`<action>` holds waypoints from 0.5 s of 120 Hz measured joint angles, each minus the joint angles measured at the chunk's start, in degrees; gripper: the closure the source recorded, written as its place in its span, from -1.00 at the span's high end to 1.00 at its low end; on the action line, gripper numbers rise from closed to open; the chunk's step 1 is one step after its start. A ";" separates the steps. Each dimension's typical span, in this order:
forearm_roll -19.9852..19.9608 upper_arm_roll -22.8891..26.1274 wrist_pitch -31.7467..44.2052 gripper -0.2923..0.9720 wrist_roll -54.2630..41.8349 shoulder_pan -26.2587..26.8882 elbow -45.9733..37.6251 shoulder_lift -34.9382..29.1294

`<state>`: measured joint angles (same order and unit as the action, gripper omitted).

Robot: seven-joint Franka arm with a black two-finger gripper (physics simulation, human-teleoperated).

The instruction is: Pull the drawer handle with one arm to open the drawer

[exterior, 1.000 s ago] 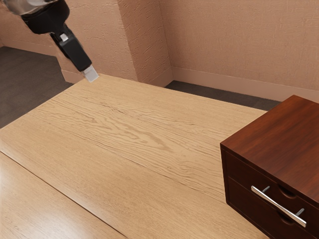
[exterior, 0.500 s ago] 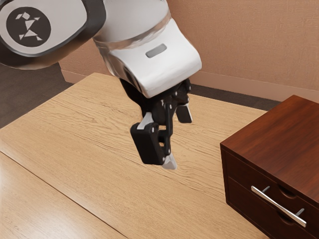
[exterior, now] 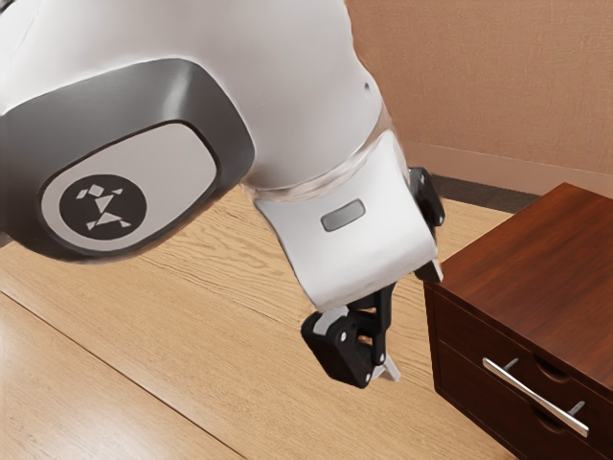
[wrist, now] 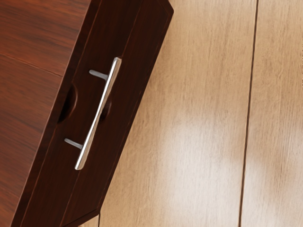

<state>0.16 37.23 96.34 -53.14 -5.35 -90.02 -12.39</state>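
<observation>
The drawer handle [exterior: 534, 395] is a slim metal bar standing off the front of the dark wooden cabinet [exterior: 546, 268] on two short posts, with scooped recesses behind it. The drawer [exterior: 474, 347] itself looks flush with the cabinet's face, so I judge it not yet opened. My fingers [exterior: 345, 353] hang just off the cabinet's front corner, apart with nothing between them, above the worktop [exterior: 192, 335] and short of the bar. I expect the bar to be rigid and smooth, likely slippery under my pads, so I would close across its middle, between the two posts, where the gap behind leaves room for one finger. The drawer is probably fairly heavy and may stick at first; a straight, steady pull square to the cabinet's front should keep it from binding.
</observation>
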 joint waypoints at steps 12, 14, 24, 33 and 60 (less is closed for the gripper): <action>-1.79 -0.19 4.77 0.38 -2.46 -0.04 -4.93 -0.73; -2.08 -0.22 5.49 0.37 -2.86 -0.05 -5.65 -0.79; -3.40 -0.29 8.41 0.33 -4.87 -0.07 -8.01 -0.93; -4.64 -0.30 10.56 0.27 -6.66 -0.07 -9.24 -0.95; -5.89 -1.80 14.85 0.24 -13.01 -0.11 -11.73 -0.81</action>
<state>-5.74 35.43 111.19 -66.15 -5.47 -101.75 -13.20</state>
